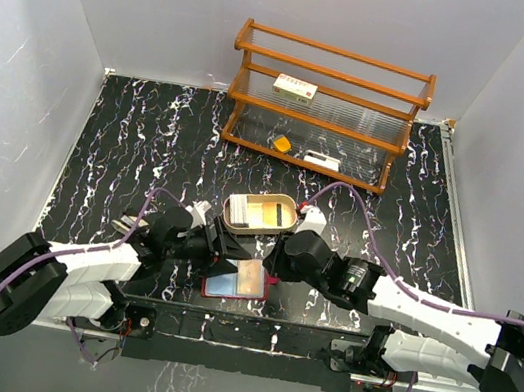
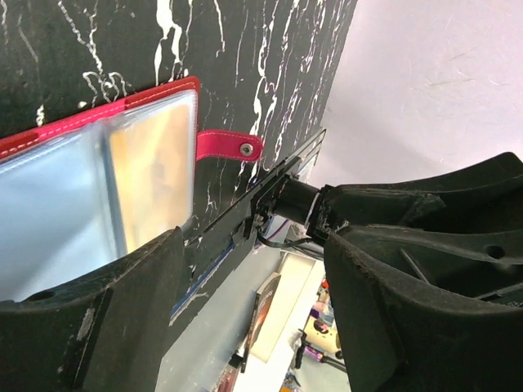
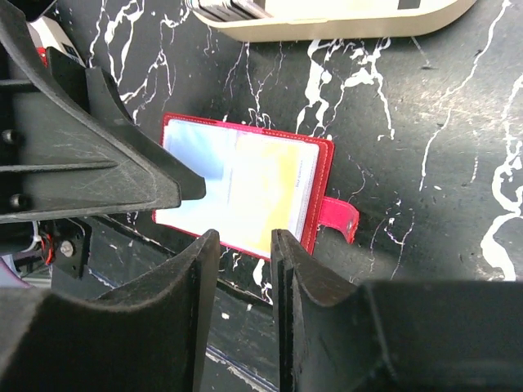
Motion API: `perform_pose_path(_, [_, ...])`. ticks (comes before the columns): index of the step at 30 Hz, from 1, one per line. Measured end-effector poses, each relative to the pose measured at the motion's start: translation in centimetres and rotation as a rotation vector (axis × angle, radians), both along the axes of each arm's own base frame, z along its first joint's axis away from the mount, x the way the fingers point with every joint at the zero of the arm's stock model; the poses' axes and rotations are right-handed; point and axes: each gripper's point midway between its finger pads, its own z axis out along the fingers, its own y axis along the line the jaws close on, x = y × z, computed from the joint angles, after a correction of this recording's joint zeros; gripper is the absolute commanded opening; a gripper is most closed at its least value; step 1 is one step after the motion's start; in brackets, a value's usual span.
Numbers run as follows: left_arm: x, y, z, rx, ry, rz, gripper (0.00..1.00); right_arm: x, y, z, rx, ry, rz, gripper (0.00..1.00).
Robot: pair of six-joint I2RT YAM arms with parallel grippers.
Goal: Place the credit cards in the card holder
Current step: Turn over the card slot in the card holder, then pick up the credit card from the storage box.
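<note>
The bench (image 1: 128, 152) is black with white marble veining, walled in by pale panels on the left, far and right sides. A wooden rack (image 1: 338, 55) stands on it at the far side, right of centre. A tan oval tray (image 1: 293, 205) sits near the middle. Just nearer than the tray, close to the near edge, the red card holder (image 1: 237, 281) lies open and flat, clear pockets up, its strap (image 3: 337, 219) resting on the bench.
</note>
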Motion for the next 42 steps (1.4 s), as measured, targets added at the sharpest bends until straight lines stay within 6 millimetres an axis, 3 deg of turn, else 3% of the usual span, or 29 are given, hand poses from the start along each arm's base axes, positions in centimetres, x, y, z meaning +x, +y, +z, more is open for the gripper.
perform_pose_path(6, [0.7,0.2,0.9,0.044,-0.046,0.012,0.67,0.6,-0.4,1.7,-0.006,-0.021,-0.038,0.40])
perform_pose_path(13, [1.1,2.4,3.2,0.125,-0.153,0.077,0.67,2.2,1.5,2.9,-0.026,-0.029,-0.053,0.49])
perform_pose_path(26, [-1.1,8.8,0.1,0.428,-0.143,0.127,0.67,9.6,5.1,1.3,-0.110,-0.005,-0.034,0.65])
perform_pose_path(36, [-0.8,9.6,2.3,0.512,-0.241,0.063,0.68,14.6,7.1,-0.4,-0.132,0.012,-0.018,0.72])
perform_pose_path(42, [-0.9,9.8,2.0,0.536,-0.248,0.040,0.68,15.6,7.4,-2.2,-0.134,0.037,0.009,0.72])
